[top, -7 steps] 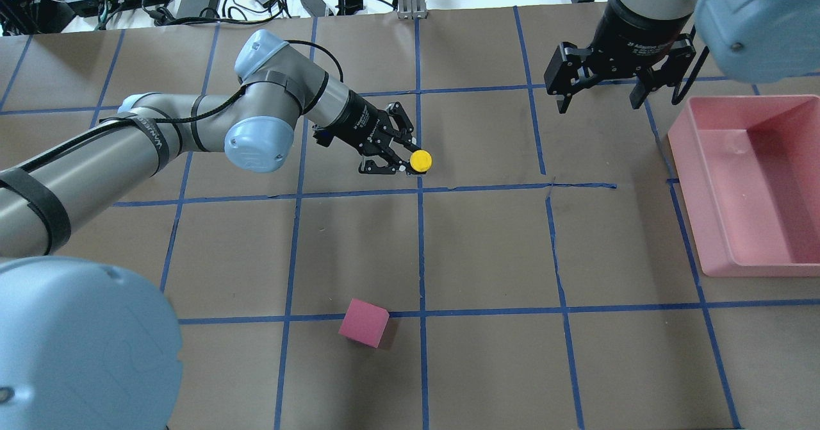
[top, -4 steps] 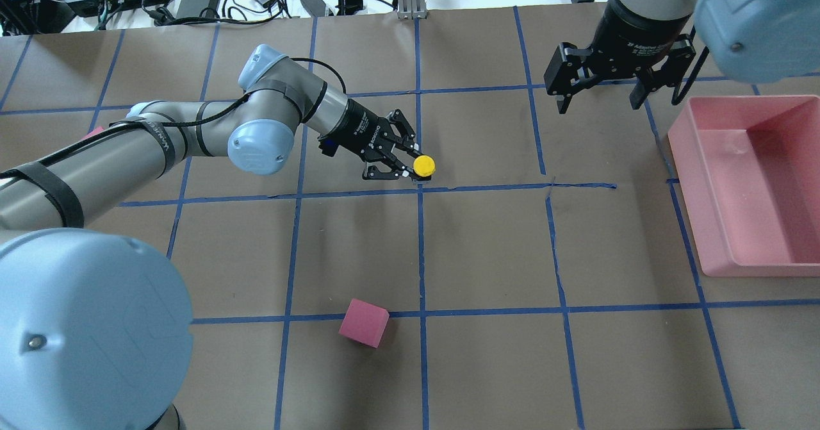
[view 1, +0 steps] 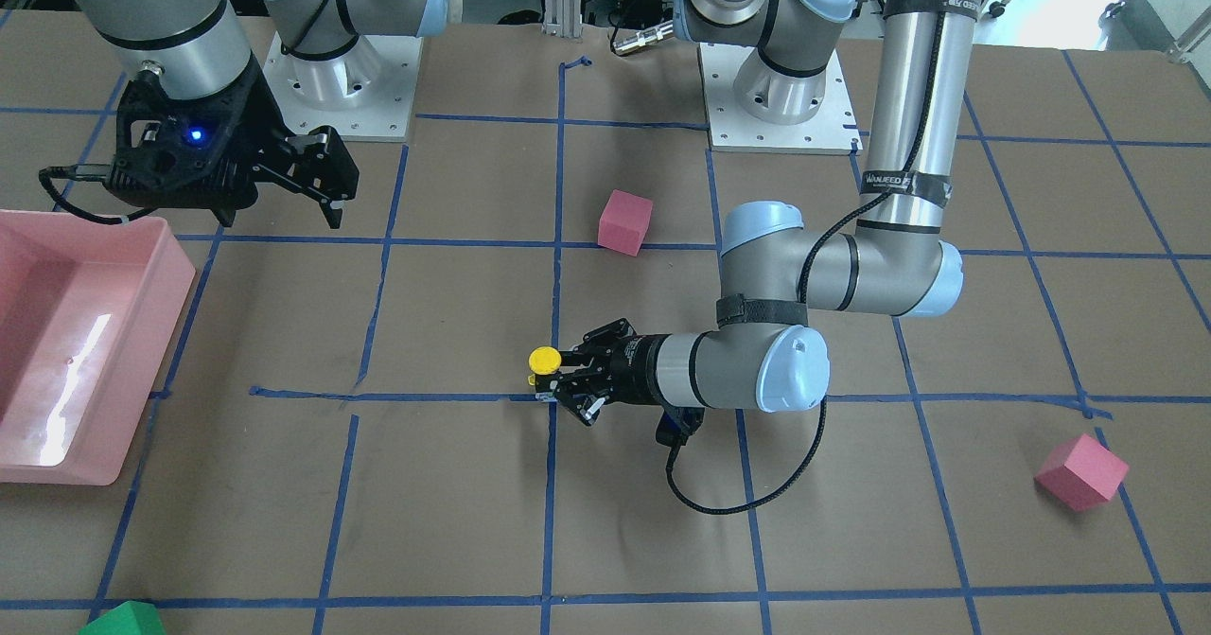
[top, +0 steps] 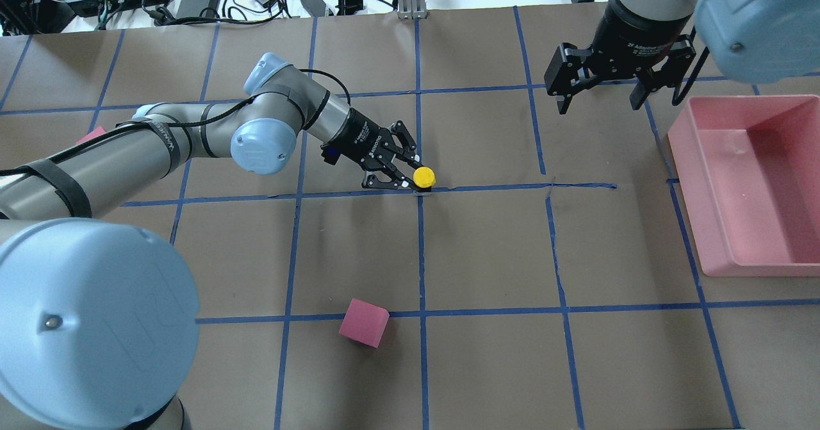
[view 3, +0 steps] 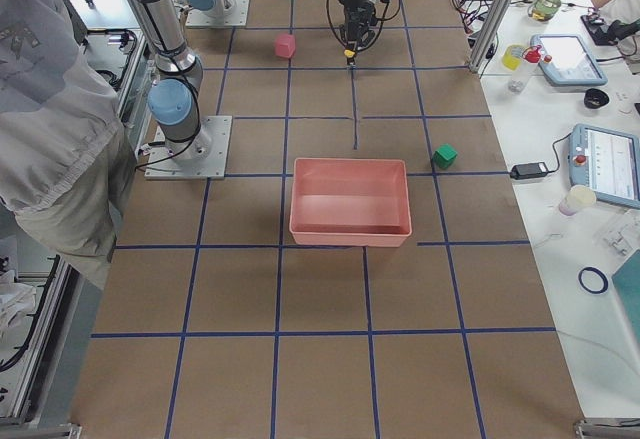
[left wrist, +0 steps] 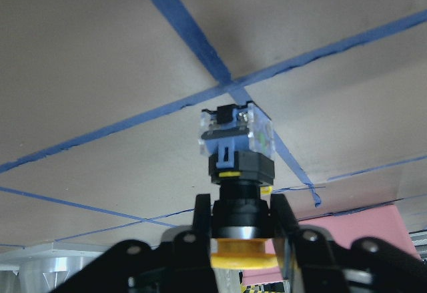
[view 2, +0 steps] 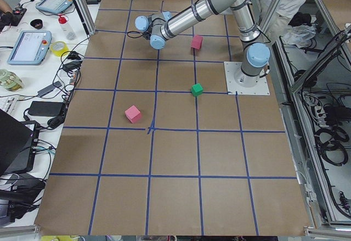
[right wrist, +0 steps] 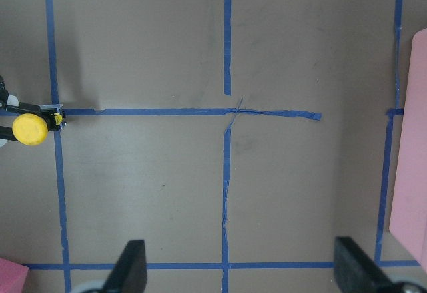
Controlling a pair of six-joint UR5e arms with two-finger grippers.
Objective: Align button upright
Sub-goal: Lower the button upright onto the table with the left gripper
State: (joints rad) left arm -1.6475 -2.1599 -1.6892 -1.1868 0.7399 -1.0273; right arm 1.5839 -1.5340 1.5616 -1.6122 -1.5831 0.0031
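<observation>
The button (top: 423, 177), with a round yellow cap, black collar and a clear-and-blue block base, is held cap up at a crossing of blue tape lines. My left gripper (top: 412, 175) slants down over the table and is shut on the button's collar. In the left wrist view the fingers (left wrist: 280, 216) clamp the collar just under the cap, and the base (left wrist: 237, 133) points at the paper by the tape cross. I cannot tell whether the base touches the paper. My right gripper (top: 600, 103) hangs open and empty at the far right, well apart from the button (view 1: 542, 360).
A pink bin (top: 762, 266) stands at the right edge. A pink cube (top: 363, 322) lies near the front centre; another pink cube (view 1: 1081, 471) and a green cube (view 1: 123, 619) lie far out. Cables and boxes line the far table edge.
My left gripper has carried the button a short way toward the near side and down, onto the tape crossing. The right gripper has stayed where it was.
</observation>
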